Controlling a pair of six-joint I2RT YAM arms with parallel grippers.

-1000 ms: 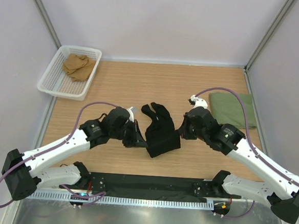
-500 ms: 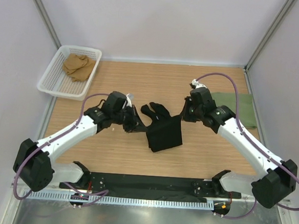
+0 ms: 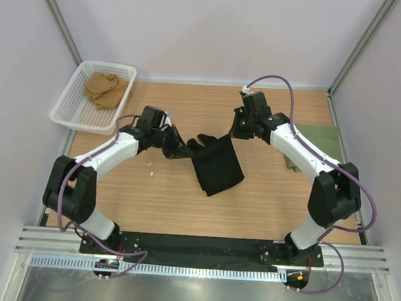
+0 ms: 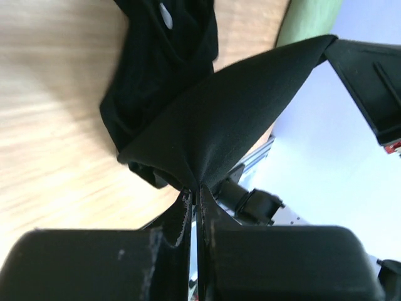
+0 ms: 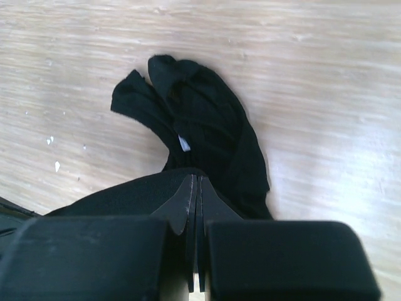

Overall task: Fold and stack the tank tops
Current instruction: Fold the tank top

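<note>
currently, at about ten o'clock on the desk [image 3: 149, 195], a white mesh basket [image 3: 73, 106] is holding a crumpled tan cloth [image 3: 106, 89]; whether that is another top i cannot tell. the left hand [image 3: 181, 152] is clenching one edge of the black tank top [image 3: 218, 169] near the desk's centre. the right hand [image 3: 233, 133], at about one o'clock of the top, is pinching the opposite corner, so the cloth is stretching taut between them while its strap end is lying bunched on the wood. at three o'clock the olive green tank top [image 3: 331, 137] is lying folded flat, partly under the right arm. judging by this, one top is looking finished, the black one is sitting mid-fold, and stacking is remaining.
</note>
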